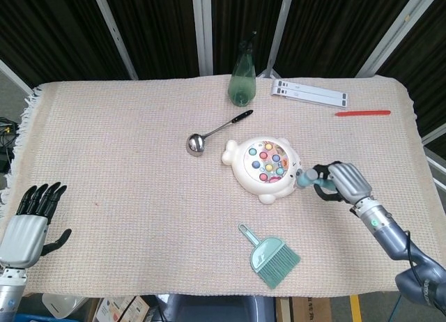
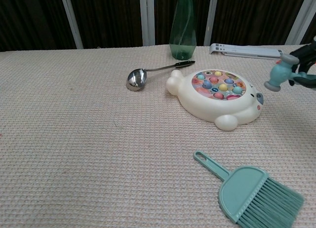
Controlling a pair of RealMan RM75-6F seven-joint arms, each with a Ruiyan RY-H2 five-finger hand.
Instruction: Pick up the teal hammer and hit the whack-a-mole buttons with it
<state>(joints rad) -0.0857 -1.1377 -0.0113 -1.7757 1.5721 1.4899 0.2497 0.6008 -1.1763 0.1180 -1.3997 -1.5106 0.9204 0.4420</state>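
Observation:
The white whack-a-mole toy (image 1: 265, 168) (image 2: 217, 100) with coloured buttons lies at the middle of the cloth. My right hand (image 1: 341, 182) (image 2: 306, 65) holds the teal hammer (image 1: 309, 179) (image 2: 277, 75) in the air just right of the toy, hammer head pointing toward it. The head hangs above the toy's right edge without touching the buttons. My left hand (image 1: 28, 221) stays at the table's near left edge with fingers spread and nothing in it.
A teal dustpan brush (image 1: 272, 256) (image 2: 252, 193) lies near the front edge. A steel ladle (image 1: 212, 134) (image 2: 148, 75) and a green bottle (image 1: 242, 78) (image 2: 182, 30) sit behind the toy. A white strip (image 1: 309, 93) and red pen (image 1: 362, 113) lie at the back right.

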